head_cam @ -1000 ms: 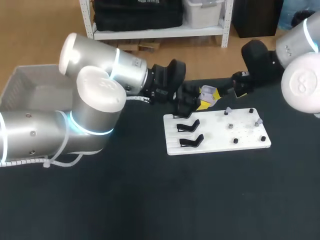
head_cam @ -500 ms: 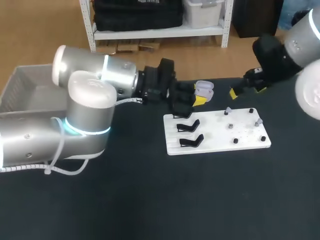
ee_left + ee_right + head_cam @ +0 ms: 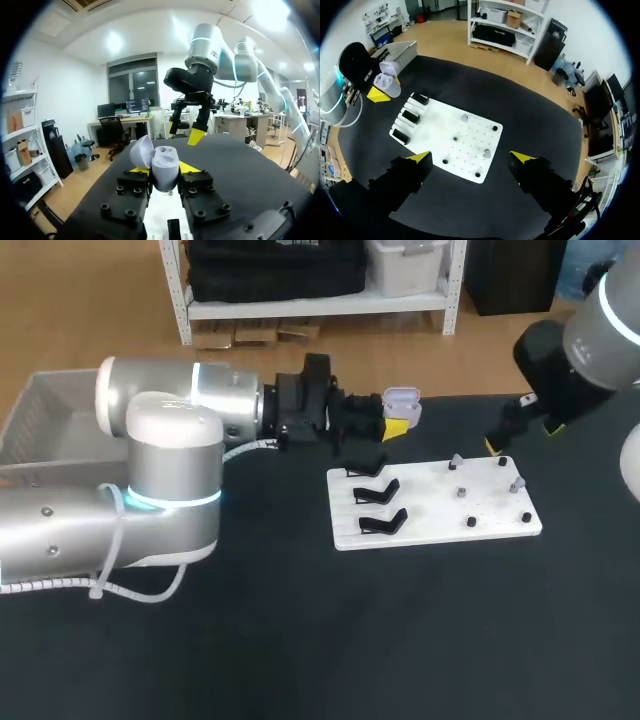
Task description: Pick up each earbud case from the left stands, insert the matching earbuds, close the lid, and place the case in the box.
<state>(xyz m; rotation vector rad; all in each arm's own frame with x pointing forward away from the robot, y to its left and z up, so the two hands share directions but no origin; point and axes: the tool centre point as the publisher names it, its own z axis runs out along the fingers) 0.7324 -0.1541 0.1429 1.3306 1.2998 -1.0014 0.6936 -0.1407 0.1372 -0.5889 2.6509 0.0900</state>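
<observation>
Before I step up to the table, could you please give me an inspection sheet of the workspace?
Surface: black table with a white board on it.
Job's things: earbud case, lid open, held off the table; three black stands, no case on them; two grey pieces on the board, likely earbuds; grey box at left.
Clutter: nothing seen.
Grippers: left gripper shut on the case; right gripper open, raised over the table.
Cables: white cable along the left arm.
Surroundings: white shelf with a black bag and a box; desks, chairs and monitors.

left arm (image 3: 160,440): silver-grey tubes, rounded caps, glowing cyan rings, white cable. right arm (image 3: 590,330): silver, cyan ring, black wrist. left gripper (image 3: 166,170): black blocks with screws, yellow tips.
</observation>
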